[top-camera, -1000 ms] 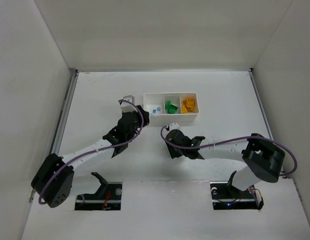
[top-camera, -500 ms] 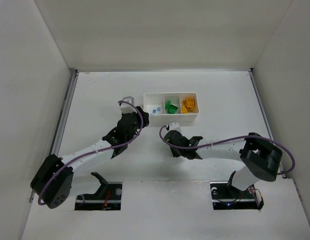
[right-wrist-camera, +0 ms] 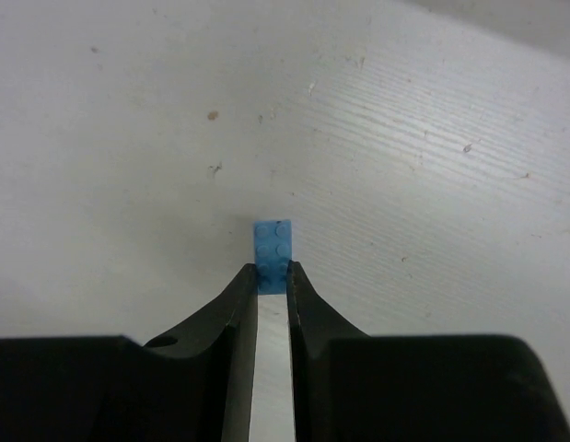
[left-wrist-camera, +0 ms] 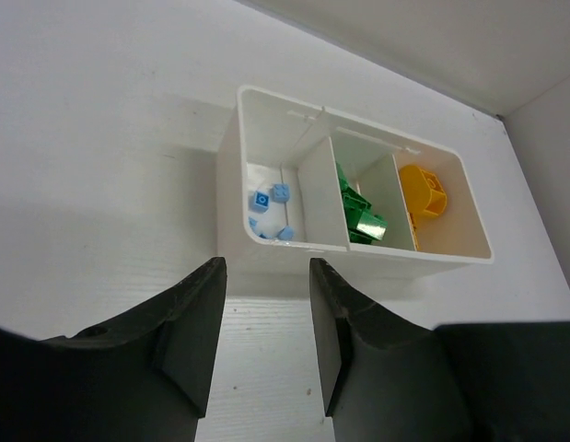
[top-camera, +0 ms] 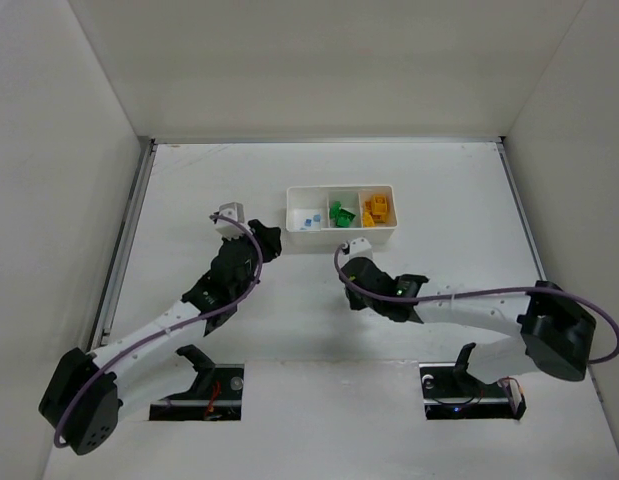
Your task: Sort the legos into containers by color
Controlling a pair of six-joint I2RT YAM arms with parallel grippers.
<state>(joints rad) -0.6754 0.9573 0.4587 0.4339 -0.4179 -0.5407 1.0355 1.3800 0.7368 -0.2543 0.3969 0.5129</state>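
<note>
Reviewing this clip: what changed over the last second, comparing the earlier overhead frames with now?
The right end effector closed on a light blue brick just in front of the tray, and its elbow swung out to the right. The left end effector drew back leftward from the tray's blue end, open and empty. The tray and the sorted bricks stayed put.

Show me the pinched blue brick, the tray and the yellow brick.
blue brick [right-wrist-camera: 273, 244], right wrist view, studded face.
tray [left-wrist-camera: 229, 193], left wrist view, left end wall.
yellow brick [left-wrist-camera: 423, 189], left wrist view, its top.
</note>
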